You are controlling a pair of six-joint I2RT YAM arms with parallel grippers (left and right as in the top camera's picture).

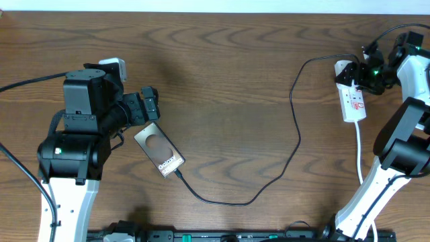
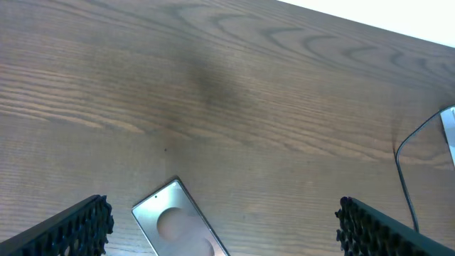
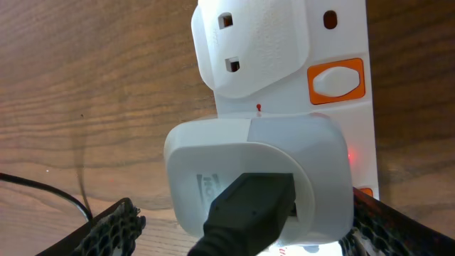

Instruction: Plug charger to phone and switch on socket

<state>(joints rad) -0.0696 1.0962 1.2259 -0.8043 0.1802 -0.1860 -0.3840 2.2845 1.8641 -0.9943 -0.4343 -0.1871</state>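
The phone (image 1: 159, 151) lies flat and slanted on the wooden table, its far end showing in the left wrist view (image 2: 178, 224). The charger's thin black cable (image 1: 295, 144) runs from the phone's lower end in a long loop to the socket (image 1: 353, 101). Its black plug (image 3: 252, 210) sits in a white adapter (image 3: 263, 178) on the socket (image 3: 341, 43). My right gripper (image 3: 249, 238) straddles that adapter, open, with a gap at its left finger (image 3: 114, 227). An orange switch (image 3: 338, 78) sits beside it. My left gripper (image 1: 149, 102) hovers open over the phone's far end.
An empty outlet is at the socket's far end. The socket's white cord (image 1: 361, 158) trails toward the table's front past the right arm's base. A black rail (image 1: 222, 235) lines the front edge. The charger cable (image 2: 405, 178) crosses the left wrist view's right side.
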